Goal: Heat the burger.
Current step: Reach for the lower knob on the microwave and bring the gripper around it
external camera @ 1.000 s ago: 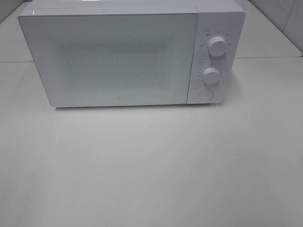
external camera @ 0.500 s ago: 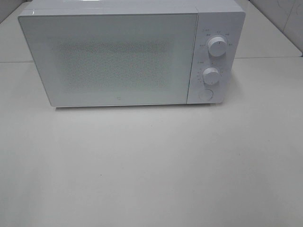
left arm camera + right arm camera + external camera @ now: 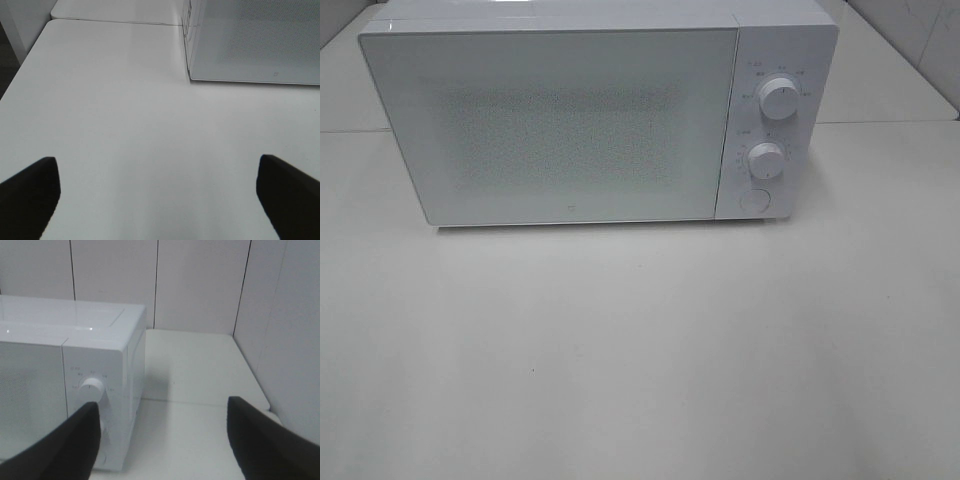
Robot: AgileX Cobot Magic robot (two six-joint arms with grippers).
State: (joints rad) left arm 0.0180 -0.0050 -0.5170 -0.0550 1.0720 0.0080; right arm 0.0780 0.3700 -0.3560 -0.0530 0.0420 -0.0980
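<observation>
Microwave (image 3: pixel 560 125): stood with its door shut at 12 o'clock on the worktop (image 3: pixel 640 350).
My left gripper (image 3: pixel 156 167): gaped wide.
My right gripper (image 3: pixel 162 407): stood parted too.

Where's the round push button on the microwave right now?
High view: the round button sits at the bottom of the microwave's right-side control panel, just below the lower knob, beside the closed door.

My matte black, wedge-shaped left fingers (image 3: pixel 27 195) have plain, unglossed faces and blunt, squared-off tips. My matte black right fingers (image 3: pixel 65 450) share that finish: broad at the base, tapering along a straight edge to rounded tips. Only the ends of each pair show.
</observation>
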